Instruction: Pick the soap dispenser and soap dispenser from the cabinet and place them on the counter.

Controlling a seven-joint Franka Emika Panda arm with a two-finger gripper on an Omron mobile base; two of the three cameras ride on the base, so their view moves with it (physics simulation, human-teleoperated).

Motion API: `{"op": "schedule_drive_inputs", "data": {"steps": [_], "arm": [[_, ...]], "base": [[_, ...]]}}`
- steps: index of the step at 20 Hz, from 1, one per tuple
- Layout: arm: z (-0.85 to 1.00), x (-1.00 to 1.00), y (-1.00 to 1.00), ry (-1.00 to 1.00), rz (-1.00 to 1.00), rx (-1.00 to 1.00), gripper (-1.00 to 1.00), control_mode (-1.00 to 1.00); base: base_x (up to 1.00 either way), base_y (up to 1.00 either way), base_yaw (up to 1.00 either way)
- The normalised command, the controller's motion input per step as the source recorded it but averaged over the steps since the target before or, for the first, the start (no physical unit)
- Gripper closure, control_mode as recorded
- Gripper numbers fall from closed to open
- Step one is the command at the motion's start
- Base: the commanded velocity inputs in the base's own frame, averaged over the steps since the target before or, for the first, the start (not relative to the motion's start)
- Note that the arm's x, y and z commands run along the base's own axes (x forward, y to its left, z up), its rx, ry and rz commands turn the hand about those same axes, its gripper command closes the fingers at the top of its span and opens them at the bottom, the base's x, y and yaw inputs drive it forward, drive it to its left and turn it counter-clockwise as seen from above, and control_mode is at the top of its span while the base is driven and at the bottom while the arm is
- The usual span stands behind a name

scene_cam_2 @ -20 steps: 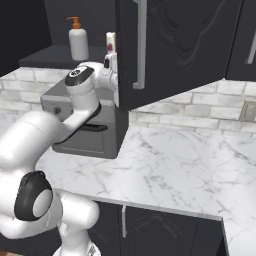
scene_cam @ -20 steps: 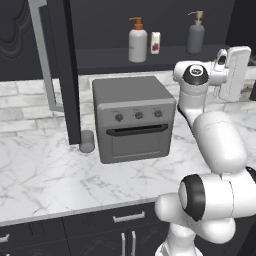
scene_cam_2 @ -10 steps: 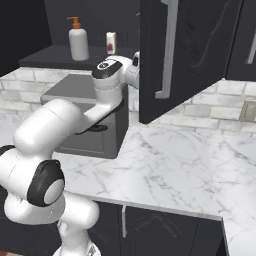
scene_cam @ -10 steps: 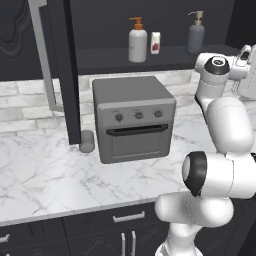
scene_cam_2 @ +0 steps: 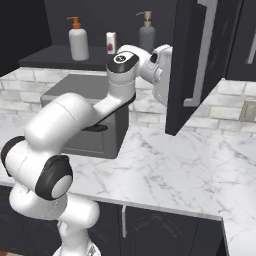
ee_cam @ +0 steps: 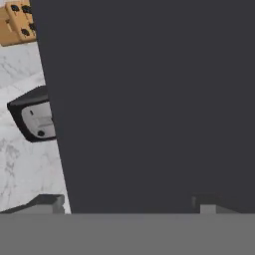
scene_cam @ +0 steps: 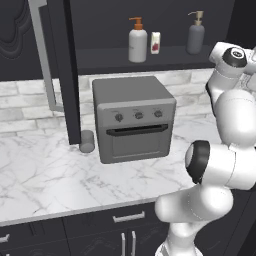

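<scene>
- The white soap bottle (scene_cam: pixel 137 44) with the orange pump stands upright on the shelf (scene_cam: pixel 150 56) inside the open cabinet, on the left part of it as the left base view shows it.
- The dark grey soap bottle (scene_cam: pixel 196 36) with the tan pump stands upright on the same shelf, further right and well apart from the white one.
- A small white carton (scene_cam: pixel 155 43) with a red mark stands between them, just beside the white bottle.
- The left cabinet door (scene_cam: pixel 55 65) is swung open, with its long silver handle (scene_cam: pixel 44 55) toward the camera.
- The right cabinet door (scene_cam_2: pixel 192 65) is open too, and it hangs over the marble bench (scene_cam_2: pixel 190 165).
- The tool (scene_cam_2: pixel 162 75) is up at the level of the shelf, just beside the edge of the right door, and its two tips (ee_cam: pixel 50 201) stand wide apart with nothing between them.
- In the hand view a flat dark panel (ee_cam: pixel 149 99) is very close in front of the tool; I cannot tell if it touches.
- A grey toaster oven (scene_cam: pixel 132 117) stands on the bench under the shelf, with three knobs on its front.
- A short grey cup (scene_cam: pixel 87 141) stands on the bench just left of the oven, near the bottom of the left door.
- Both bottles are in the cabinet; none is on the bench.
</scene>
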Motion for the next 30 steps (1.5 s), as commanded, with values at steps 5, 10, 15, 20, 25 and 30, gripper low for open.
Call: {"op": "schedule_drive_inputs", "data": {"steps": [5, 10, 15, 20, 25, 30], "arm": [[-0.04, 0.07, -0.44, -0.06, 0.1, 0.07, -1.0, -1.0], [-0.06, 0.2, -0.47, -0.06, 0.1, 0.09, -1.0, -1.0], [-0.08, 0.28, -0.44, -0.06, 0.1, 0.1, -1.0, -1.0], [-0.15, 0.28, -0.31, -0.03, 0.09, 0.09, -1.0, -1.0], [-0.14, 0.26, -0.22, -0.03, 0.09, 0.1, -1.0, -1.0], [-0.1, -0.22, 0.01, -0.14, 0.1, 0.2, -1.0, -1.0]], "base": [[0.0, 0.0, 0.0], [0.0, 0.0, 0.0], [0.0, 0.0, 0.0], [0.0, 0.0, 0.0], [0.0, 0.0, 0.0], [0.0, 0.0, 0.0]]}}
